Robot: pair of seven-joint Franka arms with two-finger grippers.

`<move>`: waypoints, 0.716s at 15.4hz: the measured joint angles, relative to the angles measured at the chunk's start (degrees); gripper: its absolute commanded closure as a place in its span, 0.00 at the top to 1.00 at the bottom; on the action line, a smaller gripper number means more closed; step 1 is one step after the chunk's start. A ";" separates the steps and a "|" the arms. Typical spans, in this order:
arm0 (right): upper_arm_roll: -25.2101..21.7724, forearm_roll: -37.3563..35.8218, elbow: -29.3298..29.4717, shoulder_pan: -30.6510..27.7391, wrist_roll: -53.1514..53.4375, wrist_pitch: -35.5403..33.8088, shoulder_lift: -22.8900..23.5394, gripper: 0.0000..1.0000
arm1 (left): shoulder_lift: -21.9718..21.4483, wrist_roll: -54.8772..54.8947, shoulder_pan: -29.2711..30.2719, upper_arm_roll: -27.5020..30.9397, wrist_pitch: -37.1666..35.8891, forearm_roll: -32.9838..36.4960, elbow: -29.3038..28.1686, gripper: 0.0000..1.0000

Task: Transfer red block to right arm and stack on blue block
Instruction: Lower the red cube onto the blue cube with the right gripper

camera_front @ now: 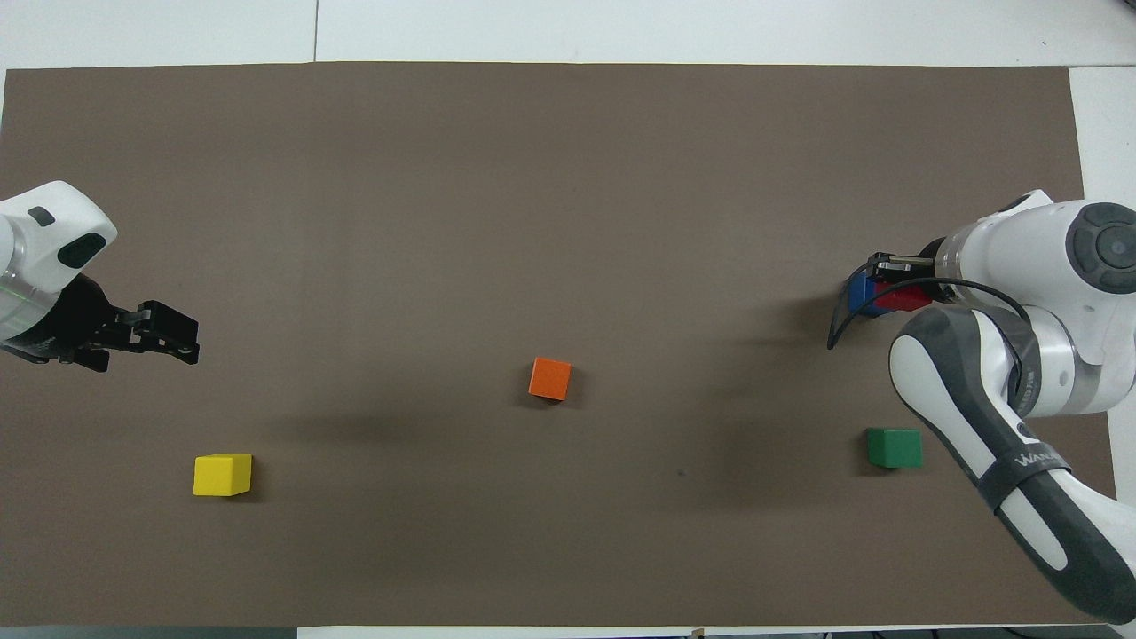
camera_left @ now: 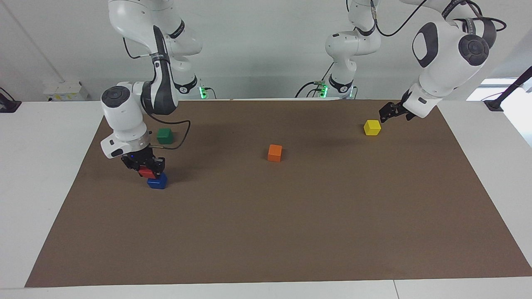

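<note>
The right gripper (camera_left: 146,170) pinches the red block (camera_left: 146,172) and holds it on or just above the blue block (camera_left: 157,181), a bit off to one side. The stacking looks nearly done. Letting go is left. The left gripper (camera_left: 387,112) waits spread open over the mat (camera_left: 291,232), near the yellow block (camera_left: 372,127).

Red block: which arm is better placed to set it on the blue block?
Right. The right gripper already holds the red block just over the blue block. The left gripper waits open near the yellow block.
</note>
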 measured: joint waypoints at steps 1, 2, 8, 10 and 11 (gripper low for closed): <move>0.00 0.00 -0.02 0.00 0.00 0.62 0.34 0.00 | 0.00 0.02 -0.18 -0.04 0.45 -0.02 0.01 1.00; 0.00 0.00 -0.02 0.00 0.00 0.98 0.67 0.00 | 0.00 0.02 -0.41 -0.05 1.14 -0.02 0.01 1.00; 0.00 0.00 -0.05 -0.01 0.01 2.31 1.84 0.00 | -0.14 0.02 -1.07 0.24 2.50 -0.02 0.97 1.00; 0.00 0.00 -0.05 0.00 0.01 2.32 1.84 0.00 | -0.11 0.02 -1.14 0.31 2.34 -0.02 1.21 1.00; 0.00 0.00 -0.05 0.00 0.02 2.32 1.84 0.00 | 0.09 0.02 -1.15 0.49 2.27 -0.02 1.37 1.00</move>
